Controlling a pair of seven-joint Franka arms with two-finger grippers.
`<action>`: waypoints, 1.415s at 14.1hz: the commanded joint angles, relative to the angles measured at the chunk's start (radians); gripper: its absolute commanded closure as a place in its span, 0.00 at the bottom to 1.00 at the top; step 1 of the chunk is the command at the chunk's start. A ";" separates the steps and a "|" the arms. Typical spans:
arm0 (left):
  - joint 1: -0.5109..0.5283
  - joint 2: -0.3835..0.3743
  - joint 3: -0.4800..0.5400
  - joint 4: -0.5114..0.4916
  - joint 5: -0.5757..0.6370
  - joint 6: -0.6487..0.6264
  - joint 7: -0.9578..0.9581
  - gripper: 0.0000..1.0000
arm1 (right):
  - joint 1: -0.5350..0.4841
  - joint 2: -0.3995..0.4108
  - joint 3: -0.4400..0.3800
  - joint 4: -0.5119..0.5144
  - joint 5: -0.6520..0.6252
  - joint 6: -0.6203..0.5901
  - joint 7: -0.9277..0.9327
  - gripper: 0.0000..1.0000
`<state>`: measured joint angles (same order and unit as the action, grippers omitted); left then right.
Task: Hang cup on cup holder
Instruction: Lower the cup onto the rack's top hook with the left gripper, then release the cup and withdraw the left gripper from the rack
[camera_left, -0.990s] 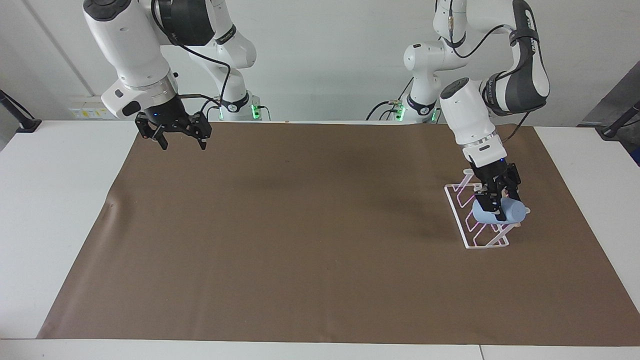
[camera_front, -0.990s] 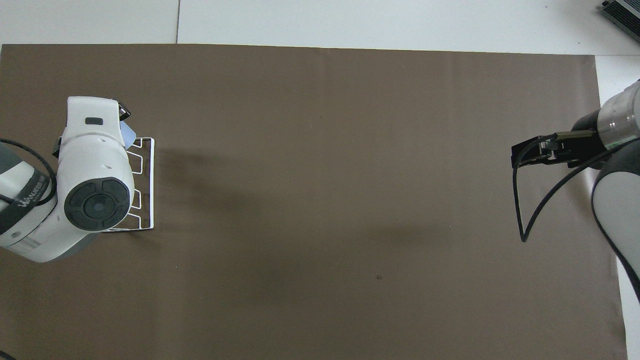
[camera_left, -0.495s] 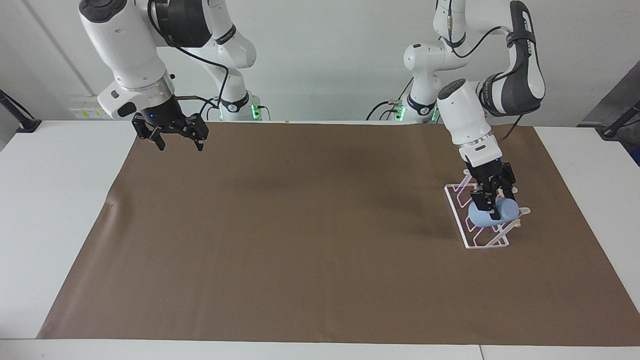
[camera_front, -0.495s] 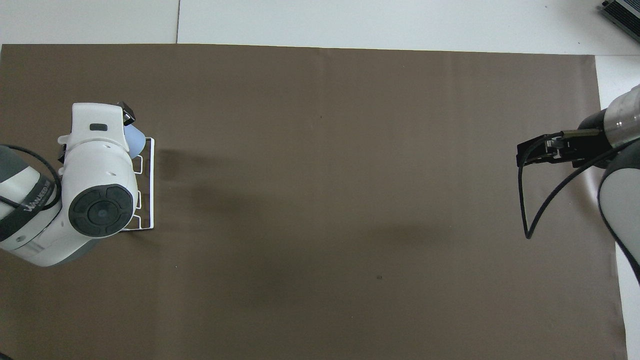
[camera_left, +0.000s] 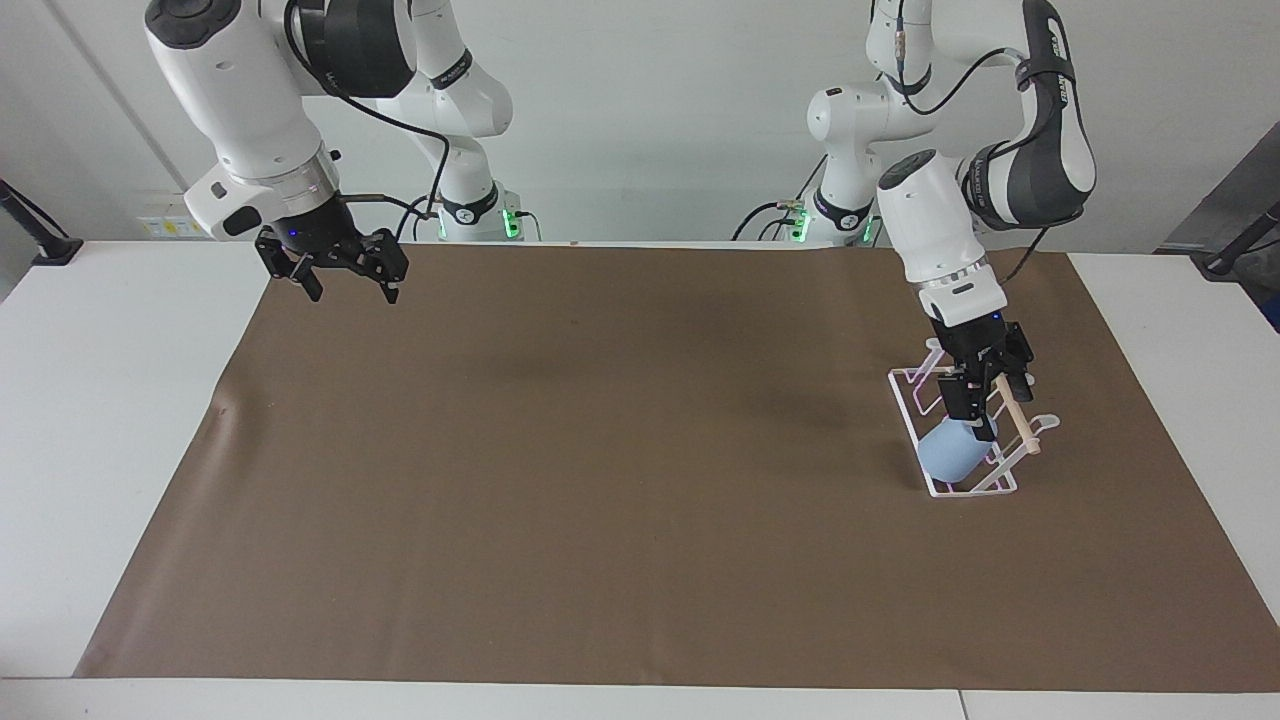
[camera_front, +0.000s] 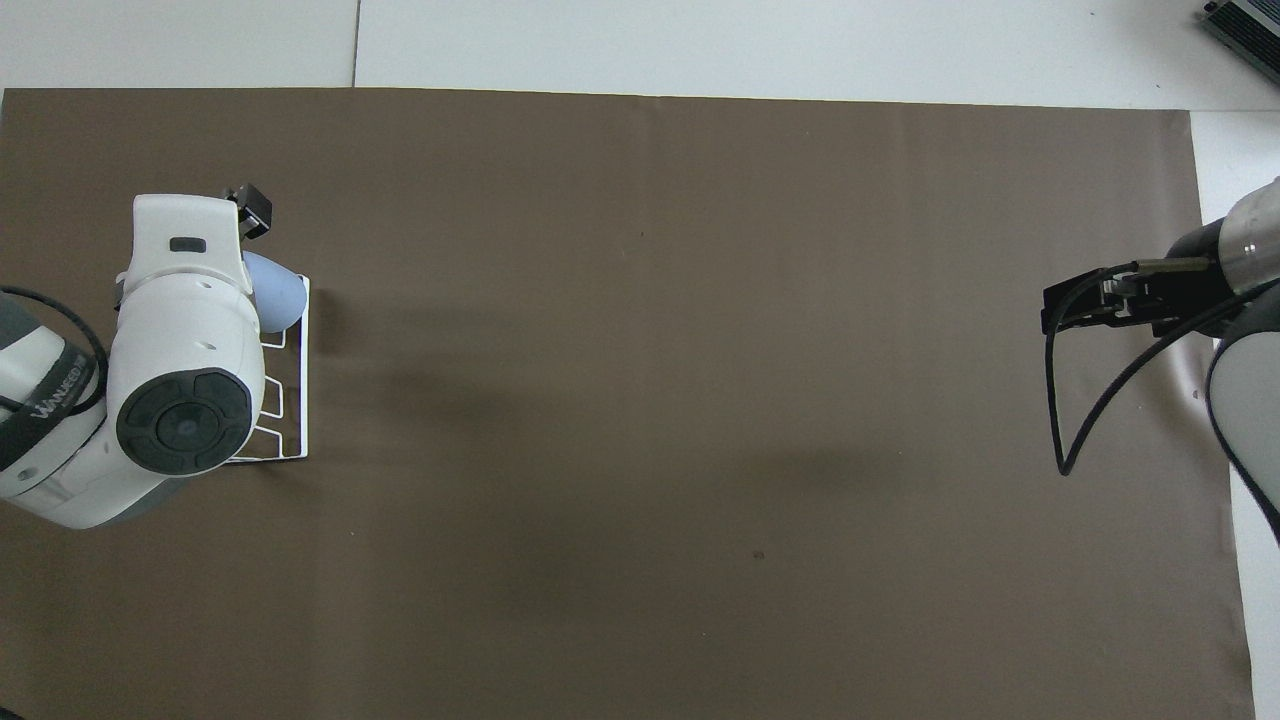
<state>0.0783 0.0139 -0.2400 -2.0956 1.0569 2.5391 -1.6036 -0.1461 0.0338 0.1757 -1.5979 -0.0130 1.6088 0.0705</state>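
Note:
The light-blue cup (camera_left: 948, 452) lies tilted on a prong of the white wire cup holder (camera_left: 975, 491), at the rack's end farthest from the robots, below its wooden dowel (camera_left: 1012, 402). My left gripper (camera_left: 985, 412) is just over the cup and the dowel, open, with the cup no longer between its fingers. In the overhead view the left arm hides most of the rack (camera_front: 303, 400); part of the cup (camera_front: 277, 303) and one fingertip (camera_front: 252, 205) show. My right gripper (camera_left: 342, 283) is open and empty, in the air over the mat's corner at the right arm's end.
A brown mat (camera_left: 620, 480) covers most of the white table (camera_left: 110, 420). The rack stands on the mat toward the left arm's end. The right arm's black cable (camera_front: 1055, 400) hangs in a loop under its wrist.
The cup went from the left gripper's grip down onto the rack's prong. The left gripper opened and rose slightly. The right gripper stayed almost still.

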 joint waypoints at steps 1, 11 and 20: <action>0.017 0.034 -0.002 0.049 -0.104 0.056 0.065 0.00 | -0.009 -0.011 0.007 -0.016 0.001 0.005 0.015 0.00; 0.021 0.034 -0.007 0.212 -0.582 -0.123 0.471 0.00 | -0.009 -0.011 0.007 -0.016 0.001 0.005 0.015 0.00; 0.040 -0.112 0.008 0.253 -0.938 -0.575 1.187 0.00 | -0.009 -0.011 0.007 -0.016 0.001 0.005 0.015 0.00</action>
<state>0.1022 -0.0651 -0.2260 -1.8459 0.1742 2.0556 -0.5417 -0.1461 0.0338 0.1757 -1.5983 -0.0130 1.6088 0.0705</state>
